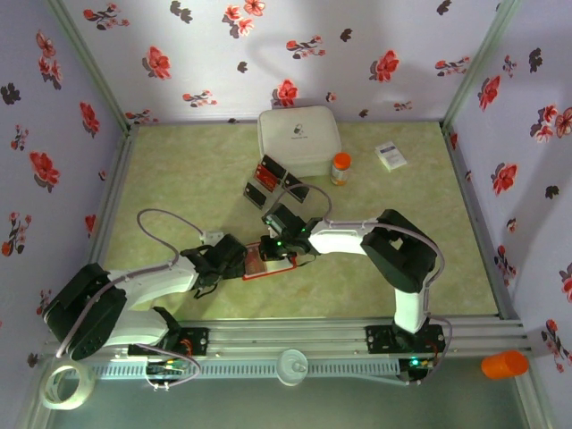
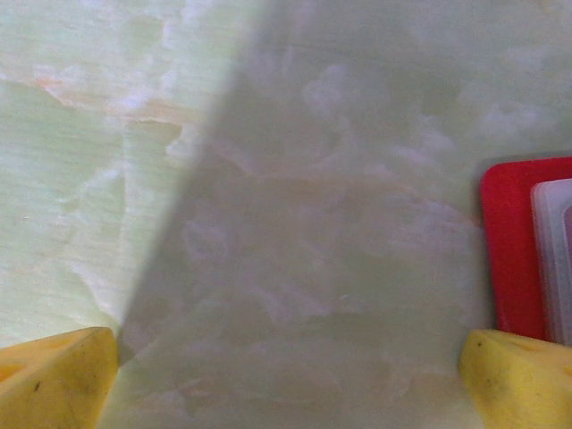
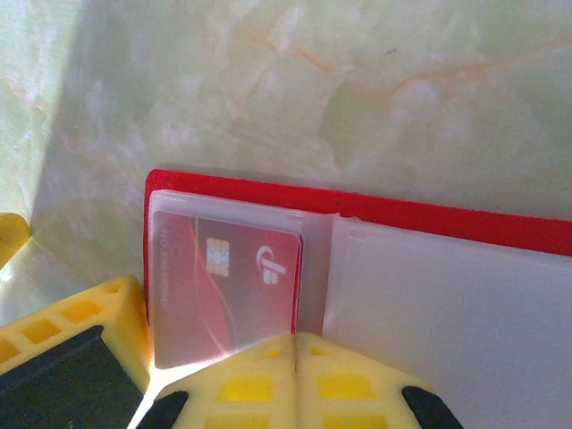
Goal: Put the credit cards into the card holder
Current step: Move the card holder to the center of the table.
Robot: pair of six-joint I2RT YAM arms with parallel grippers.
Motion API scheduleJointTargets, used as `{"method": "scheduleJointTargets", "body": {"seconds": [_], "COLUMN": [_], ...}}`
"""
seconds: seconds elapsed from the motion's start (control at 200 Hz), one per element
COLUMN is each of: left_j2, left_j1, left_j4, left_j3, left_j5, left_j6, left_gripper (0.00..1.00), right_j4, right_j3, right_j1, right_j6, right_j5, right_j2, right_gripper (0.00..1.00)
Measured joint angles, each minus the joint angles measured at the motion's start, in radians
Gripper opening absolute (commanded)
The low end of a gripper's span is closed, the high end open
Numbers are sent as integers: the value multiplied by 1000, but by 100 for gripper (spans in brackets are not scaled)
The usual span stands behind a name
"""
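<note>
Glossy red credit card (image 3: 223, 286) is being kept in the frosted plastic pocket of the flat red card holder (image 3: 402, 216). The right gripper (image 3: 295, 353) is being held shut, gridded yellow tips together, over the holder; the left gripper (image 2: 286, 375) is being held wide open and empty just beside it.

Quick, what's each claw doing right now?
Left gripper: open, holding nothing.
Right gripper: closed over the card holder, holding nothing.

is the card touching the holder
Touching. The right wrist view shows the card lying inside the holder's clear pocket, which covers its face.
</note>
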Motion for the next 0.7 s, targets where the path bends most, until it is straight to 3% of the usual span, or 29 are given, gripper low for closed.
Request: {"method": "scheduleJointTargets", "body": {"seconds": [0.315,0.7], "left_j2": [-5,-154], "left_j1": [0,0], "left_j4": [0,-11], "left_j3": [-1,-54], "left_j5": [0,25], "left_j6": [0,-7], "left_gripper": [100,100], "right_j4": [-13,-150], "right_j3": [0,24], "right_j1": [7,6], "right_j6": [-1,-61], "right_j5": [0,58], "right_j2": [-13,-178], "right_gripper": [12,42]}}
